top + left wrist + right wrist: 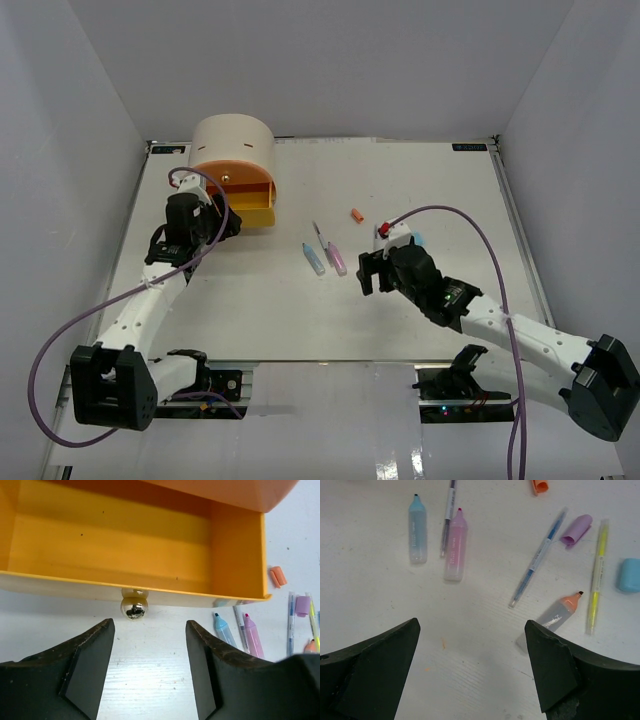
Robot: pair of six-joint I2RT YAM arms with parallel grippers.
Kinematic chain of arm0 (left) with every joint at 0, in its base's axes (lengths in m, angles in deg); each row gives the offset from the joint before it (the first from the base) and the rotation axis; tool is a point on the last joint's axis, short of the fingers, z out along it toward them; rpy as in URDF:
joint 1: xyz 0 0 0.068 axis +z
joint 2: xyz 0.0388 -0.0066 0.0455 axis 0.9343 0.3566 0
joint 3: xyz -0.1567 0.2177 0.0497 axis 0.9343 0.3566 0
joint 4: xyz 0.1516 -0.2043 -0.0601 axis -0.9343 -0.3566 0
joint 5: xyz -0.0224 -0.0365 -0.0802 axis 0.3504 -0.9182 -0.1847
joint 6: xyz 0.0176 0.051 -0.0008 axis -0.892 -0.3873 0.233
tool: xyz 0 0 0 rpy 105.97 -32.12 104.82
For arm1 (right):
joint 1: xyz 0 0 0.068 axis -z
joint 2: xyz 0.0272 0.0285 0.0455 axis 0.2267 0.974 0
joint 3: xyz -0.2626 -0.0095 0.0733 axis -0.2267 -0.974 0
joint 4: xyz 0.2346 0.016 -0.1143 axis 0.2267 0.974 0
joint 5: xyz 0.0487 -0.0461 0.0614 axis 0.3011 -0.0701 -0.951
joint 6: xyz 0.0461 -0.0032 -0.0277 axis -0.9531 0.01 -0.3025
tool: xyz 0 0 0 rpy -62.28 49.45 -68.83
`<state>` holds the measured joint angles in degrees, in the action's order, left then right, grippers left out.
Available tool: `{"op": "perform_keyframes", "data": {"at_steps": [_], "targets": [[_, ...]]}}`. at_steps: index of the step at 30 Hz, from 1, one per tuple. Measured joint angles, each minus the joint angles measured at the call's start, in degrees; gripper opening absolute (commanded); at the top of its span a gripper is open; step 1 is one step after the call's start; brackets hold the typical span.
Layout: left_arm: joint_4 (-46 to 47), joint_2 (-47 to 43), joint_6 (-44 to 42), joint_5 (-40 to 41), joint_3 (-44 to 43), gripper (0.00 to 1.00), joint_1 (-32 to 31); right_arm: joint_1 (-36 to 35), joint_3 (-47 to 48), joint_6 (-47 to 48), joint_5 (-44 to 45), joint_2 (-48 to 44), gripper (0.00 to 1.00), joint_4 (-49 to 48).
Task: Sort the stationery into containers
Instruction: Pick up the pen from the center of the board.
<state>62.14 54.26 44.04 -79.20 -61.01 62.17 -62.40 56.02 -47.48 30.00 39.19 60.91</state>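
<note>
Yellow plastic is filling the left wrist view, where the yellow drawer [125,540] is standing pulled out of the beige cabinet [233,135], just below the orange drawer [232,178]. From above we are counting two drawers showing, and one round metal knob [134,608] on the orange front. The left claw [149,630] is hanging open at the yellow front. Its two dark fingers are apart and gripping nothing, and that front's knob is sitting free just beyond their tips.

To the right of the cabinet, the stationery is lying loose on the white surface [260,320]. Through the right wrist camera we are counting nine pieces.

- **Three highlighters:** the blue highlighter [417,529] and the pink highlighter [455,545] are lying side by side. The orange-tipped highlighter [555,617] is lying apart from them, close to one finger of the right claw.
- **Three thin pens:** the grey pen [448,520] is lying between the blue and pink highlighters, just beside the pink one. The blue pen [539,557] and the yellow pen [596,575] are lying further right.
- **Two caps:** the orange cap [540,485] is lying at the top edge of the view. The purple cap [576,529] is lying near the blue pen's far end.
- **One blue block** [630,574] is lying just beside the yellow pen.

The right claw [472,630] is hovering over these pieces with its fingers spread wide and holding nothing.
</note>
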Motion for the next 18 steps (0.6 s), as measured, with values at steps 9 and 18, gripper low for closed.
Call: {"op": "perform_keyframes", "data": {"at_steps": [9,18], "targets": [[-7.43,-9.25,-1.25,-0.74,-2.71,0.95,0.00,13.55,3.78,-3.61,1.20,6.05,0.94,6.47],[-9.22,-15.72,-2.08,-0.94,1.14,0.96,0.00,25.38,6.73,-3.15,-2.91,15.21,0.68,8.46]]}}
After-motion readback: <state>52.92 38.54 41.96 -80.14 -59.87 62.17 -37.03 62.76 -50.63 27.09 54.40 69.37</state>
